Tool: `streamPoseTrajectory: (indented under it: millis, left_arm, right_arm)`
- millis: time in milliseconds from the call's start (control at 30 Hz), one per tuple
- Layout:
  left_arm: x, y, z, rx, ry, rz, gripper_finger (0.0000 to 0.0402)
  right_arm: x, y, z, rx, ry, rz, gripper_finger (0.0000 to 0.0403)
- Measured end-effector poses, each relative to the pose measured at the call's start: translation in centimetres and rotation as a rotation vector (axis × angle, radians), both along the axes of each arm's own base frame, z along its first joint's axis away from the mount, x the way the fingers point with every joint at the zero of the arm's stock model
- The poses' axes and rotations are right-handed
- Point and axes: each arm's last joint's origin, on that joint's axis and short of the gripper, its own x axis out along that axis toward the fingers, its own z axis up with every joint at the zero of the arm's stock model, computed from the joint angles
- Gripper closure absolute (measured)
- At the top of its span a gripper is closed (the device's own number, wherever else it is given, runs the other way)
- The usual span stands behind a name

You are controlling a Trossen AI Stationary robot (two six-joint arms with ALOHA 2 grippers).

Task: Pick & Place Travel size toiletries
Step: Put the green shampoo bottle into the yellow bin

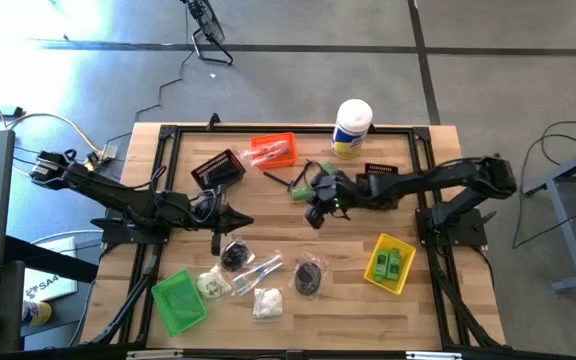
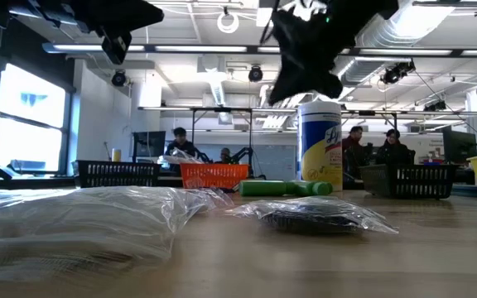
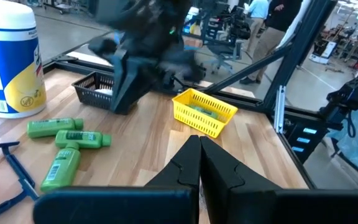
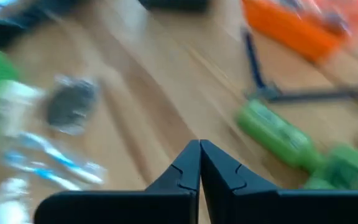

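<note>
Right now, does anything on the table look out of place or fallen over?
Yes. Green bottles lie on their sides on the bare wood beside the white canister, outside any bin, with a black stick next to them. Clear-wrapped packets are scattered near the green bin. Nothing looks spilled or broken.

floor (image 1: 508, 80): grey concrete | windows (image 2: 23, 108): bright, left | ceiling lights (image 2: 228, 21): on

Wooden worktop (image 1: 438, 310) carries a tall white canister with yellow label (image 1: 351, 128) at the far edge, upright. Orange bin (image 1: 274, 150) and black bin (image 1: 218, 170) sit near it; green bin (image 1: 179, 300) lies at the near left, yellow bin (image 1: 390, 263) at the near right. Several people (image 2: 178, 141) stand in the room behind.
</note>
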Motion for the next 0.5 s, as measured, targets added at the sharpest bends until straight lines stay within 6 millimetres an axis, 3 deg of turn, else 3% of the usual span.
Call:
streamPoseTrajectory:
  millis: [233, 500]
  left_arm:
    - [0.0, 0.0, 0.0, -0.005, 0.005, 0.001, 0.0401]
    - [0.0, 0.0, 0.0, 0.003, 0.005, 0.001, 0.0401]
  right_arm:
    - [-0.7, -1.6, -1.9, 0.063, 0.189, -0.114, 0.04]
    - [-0.9, -2.6, -1.9, -0.004, 0.206, -0.183, 0.0401]
